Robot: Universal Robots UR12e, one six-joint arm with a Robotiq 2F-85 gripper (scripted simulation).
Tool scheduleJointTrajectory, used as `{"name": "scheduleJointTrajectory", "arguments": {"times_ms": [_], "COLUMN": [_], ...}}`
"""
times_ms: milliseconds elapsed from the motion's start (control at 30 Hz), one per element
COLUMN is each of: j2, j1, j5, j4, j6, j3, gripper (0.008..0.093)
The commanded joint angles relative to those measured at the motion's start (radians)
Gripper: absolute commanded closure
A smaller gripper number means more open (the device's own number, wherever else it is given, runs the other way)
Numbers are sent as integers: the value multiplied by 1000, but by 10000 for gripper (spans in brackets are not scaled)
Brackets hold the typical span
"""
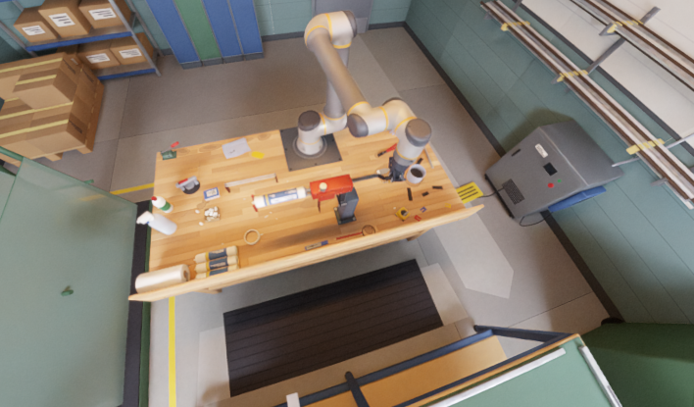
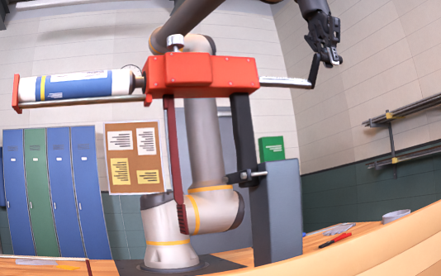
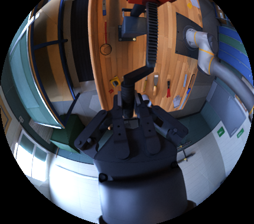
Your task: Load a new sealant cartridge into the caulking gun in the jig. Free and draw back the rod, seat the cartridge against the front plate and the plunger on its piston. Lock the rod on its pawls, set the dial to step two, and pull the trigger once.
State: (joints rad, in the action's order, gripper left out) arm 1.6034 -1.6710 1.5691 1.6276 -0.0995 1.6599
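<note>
The rod's bent black handle (image 3: 128, 100) (image 2: 315, 69) is gripped in my closed gripper (image 3: 129, 108) (image 2: 329, 58) (image 1: 395, 174) behind the red caulking gun (image 2: 200, 73) (image 1: 331, 186), with the toothed rod (image 3: 152, 33) (image 2: 285, 82) running forward into the gun body. The gun sits clamped on a dark jig post (image 2: 274, 206) (image 1: 346, 205). A white and blue cartridge (image 2: 74, 84) (image 1: 278, 197) lies in the gun's cradle, up to the red front plate (image 2: 15, 93). A silver dial knob (image 2: 175, 41) (image 1: 322, 186) stands on top of the body. The red trigger (image 2: 175, 165) hangs below it.
The wooden workbench (image 1: 286, 214) carries spare cartridges (image 1: 216, 261), a paper roll (image 1: 162, 278), spray bottles (image 1: 156, 221), tape rings and small hand tools. A white mug (image 1: 416, 174) stands on the bench, well below my gripper. The arm's base (image 1: 311, 140) is behind the gun.
</note>
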Motion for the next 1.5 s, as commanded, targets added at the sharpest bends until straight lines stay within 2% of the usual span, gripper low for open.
{"name": "scheduleJointTrajectory", "arguments": {"times_ms": [0,467,1067,1467], "j2": [0,0,1,2], "j1": [0,0,0,0], "j5": [0,0,0,0], "j4": [1,1,-8,-72], "j6": [0,0,0,0], "j3": [-1,-1,-10,-73], "gripper": [764,484,484,484]}}
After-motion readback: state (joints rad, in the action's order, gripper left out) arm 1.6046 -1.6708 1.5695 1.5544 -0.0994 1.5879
